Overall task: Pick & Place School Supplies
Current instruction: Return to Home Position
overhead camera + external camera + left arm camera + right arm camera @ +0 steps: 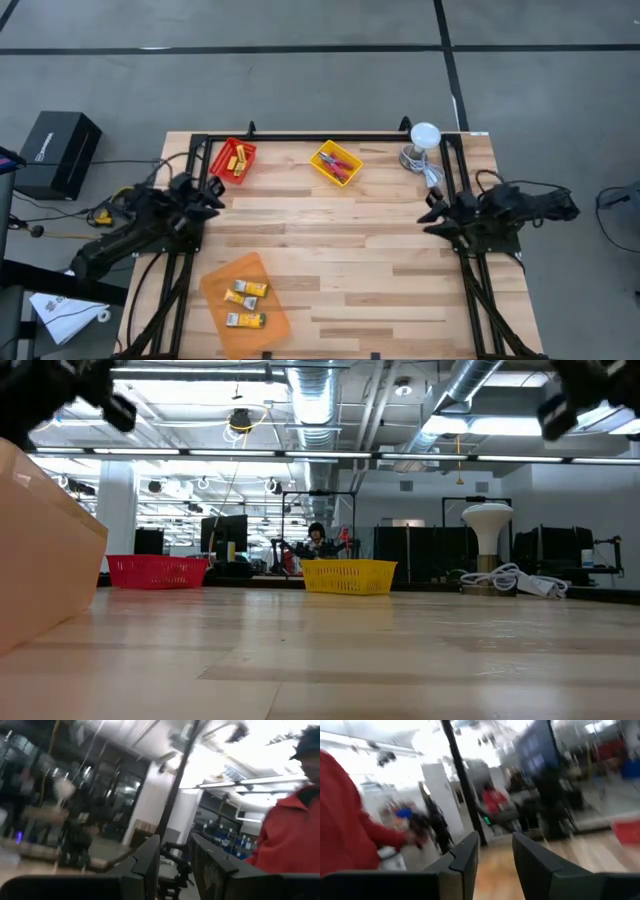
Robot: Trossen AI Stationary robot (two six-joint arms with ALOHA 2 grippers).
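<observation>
The left end effector (pixel 212 190) is seen at the left edge of the table (pixel 330 260), raised off the wood and pointed toward the middle of the frame. In its wrist view the fingers (pixel 150 862) are parted by a narrow gap, and nothing is held between them. The right end effector (pixel 433 211) is placed likewise at the right edge of the table, with its fingers (pixel 467 855) slightly apart and empty.

The school supplies are found in three trays, and none is touched by either end effector. Three yellow-and-white packs (pixel 246 296) lie in the orange tray (pixel 222 275) at the lower left of the high view, below the left end effector and well apart from it. Several yellow pieces (pixel 238 160) are held in the red tray (pixel 222 168) at the upper left, just above the left end effector. A few red-handled tools (pixel 340 167) lie in the yellow tray (pixel 325 155) at upper centre, between the two arms. A white lamp (pixel 424 134) stands at the upper right, above the right end effector.
</observation>
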